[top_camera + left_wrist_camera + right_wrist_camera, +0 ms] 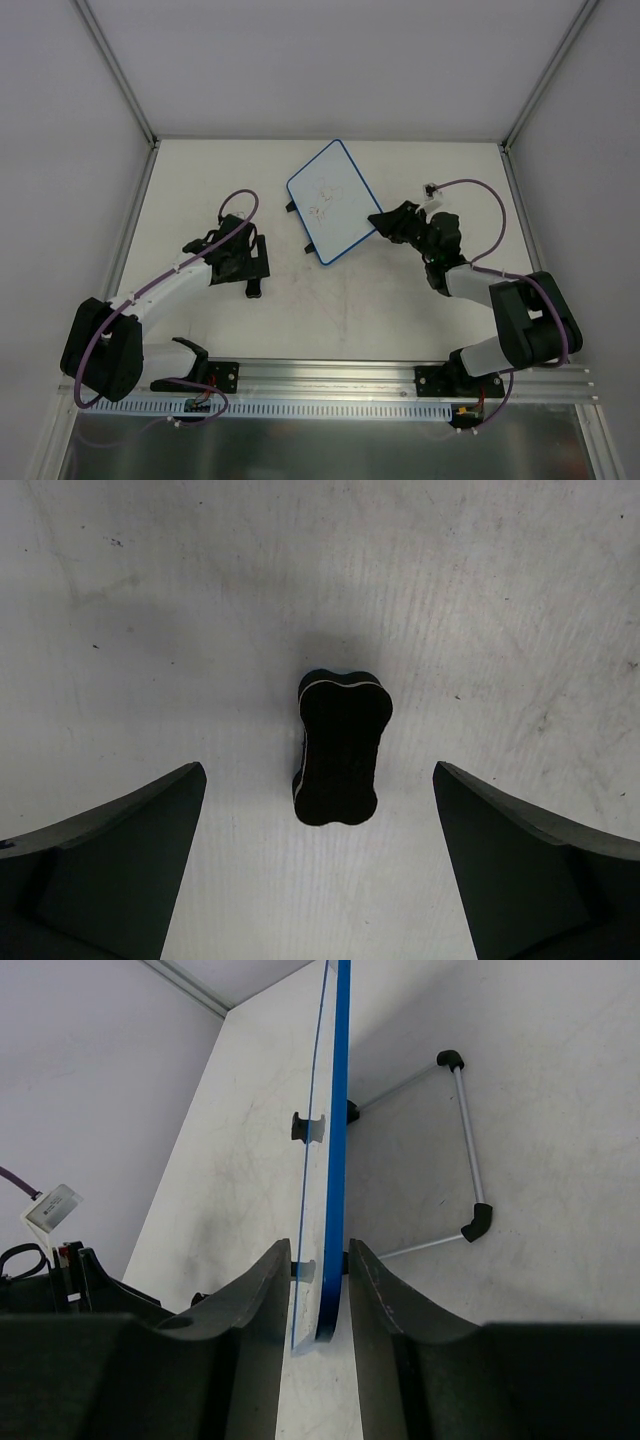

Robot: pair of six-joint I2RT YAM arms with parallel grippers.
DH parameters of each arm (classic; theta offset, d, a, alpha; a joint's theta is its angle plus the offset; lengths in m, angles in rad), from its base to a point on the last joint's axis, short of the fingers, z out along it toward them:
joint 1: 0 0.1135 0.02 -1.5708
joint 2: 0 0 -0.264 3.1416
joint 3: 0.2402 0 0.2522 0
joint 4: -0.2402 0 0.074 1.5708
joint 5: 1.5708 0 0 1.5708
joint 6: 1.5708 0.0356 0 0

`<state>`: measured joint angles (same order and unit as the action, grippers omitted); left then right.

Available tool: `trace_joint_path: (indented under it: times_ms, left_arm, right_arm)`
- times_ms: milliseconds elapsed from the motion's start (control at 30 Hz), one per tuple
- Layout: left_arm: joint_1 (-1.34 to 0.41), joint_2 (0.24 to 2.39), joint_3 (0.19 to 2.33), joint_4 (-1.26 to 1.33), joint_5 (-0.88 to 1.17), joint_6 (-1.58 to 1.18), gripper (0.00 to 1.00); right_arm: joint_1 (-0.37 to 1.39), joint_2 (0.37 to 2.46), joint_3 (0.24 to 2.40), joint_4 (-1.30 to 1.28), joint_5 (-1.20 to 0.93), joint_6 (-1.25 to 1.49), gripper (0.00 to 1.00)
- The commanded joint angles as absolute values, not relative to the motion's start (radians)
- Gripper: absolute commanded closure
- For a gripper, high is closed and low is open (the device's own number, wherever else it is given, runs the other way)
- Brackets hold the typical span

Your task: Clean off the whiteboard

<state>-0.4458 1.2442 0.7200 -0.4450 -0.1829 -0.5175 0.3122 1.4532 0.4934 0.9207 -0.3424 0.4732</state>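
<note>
No erasing shows yet: scribbles (pixel 322 208) mark the whiteboard (pixel 335 180), its edge pinched by the right tool (pixel 318 1250), while the left tool (pixel 318 772) hangs wide open, empty, over the bone-shaped eraser (pixel 340 748).

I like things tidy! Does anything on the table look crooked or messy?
Yes. The whiteboard sits crooked, turned at a slant to the table edges, with faint scribbles on it. The right gripper pinches its edge. The small black eraser looks fine.
</note>
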Motion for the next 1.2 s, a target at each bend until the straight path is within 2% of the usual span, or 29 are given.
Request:
trace_joint_path:
  times_ms: [0, 67, 467, 500, 600, 633, 700, 867, 967, 1000, 1100, 1133, 1167]
  left_arm:
    - [-0.454, 1.250, 0.707, -0.428, -0.186, -0.537, 0.01]
    - [-0.454, 1.250, 0.701, -0.426, -0.184, -0.537, 0.01]
    - [-0.454, 1.250, 0.675, -0.405, -0.172, -0.543, 0.01]
    - [-0.454, 1.252, 0.673, -0.403, -0.167, -0.545, 0.01]
    - [-0.454, 1.265, 0.670, -0.394, -0.166, -0.546, 0.01]
    - [-0.454, 1.270, 0.670, -0.391, -0.163, -0.548, 0.01]
    - [-0.454, 1.287, 0.670, -0.388, -0.146, -0.548, 0.01]
    - [-0.460, 1.310, 0.676, -0.377, -0.159, -0.558, 0.03]
    - [-0.465, 1.316, 0.690, -0.376, -0.166, -0.557, 0.08]
    - [-0.468, 1.319, 0.693, -0.376, -0.167, -0.557, 0.10]
    - [-0.479, 1.333, 0.709, -0.376, -0.170, -0.558, 0.24]
    - [-0.482, 1.339, 0.712, -0.374, -0.172, -0.558, 0.46]
    - [-0.483, 1.354, 0.716, -0.373, -0.170, -0.557, 0.58]
  right_arm:
    - [0.331, 1.430, 0.514, 0.985, -0.304, 0.420, 0.68]
    - [0.342, 1.425, 0.518, 0.960, -0.284, 0.399, 0.71]
    - [0.367, 1.405, 0.520, 0.902, -0.233, 0.353, 0.75]
    - [0.371, 1.402, 0.522, 0.897, -0.230, 0.348, 0.76]
    - [0.380, 1.394, 0.529, 0.873, -0.215, 0.331, 0.88]
    - [0.382, 1.391, 0.531, 0.864, -0.209, 0.330, 0.95]
    - [0.385, 1.388, 0.529, 0.862, -0.203, 0.328, 1.00]
    - [0.387, 1.390, 0.532, 0.859, -0.206, 0.327, 1.00]
    - [0.387, 1.391, 0.532, 0.861, -0.206, 0.327, 1.00]
    - [0.387, 1.393, 0.532, 0.861, -0.206, 0.327, 1.00]
    - [0.387, 1.394, 0.534, 0.861, -0.206, 0.327, 1.00]
    - [0.387, 1.394, 0.532, 0.861, -0.206, 0.328, 1.00]
    - [0.388, 1.394, 0.532, 0.861, -0.206, 0.327, 1.00]
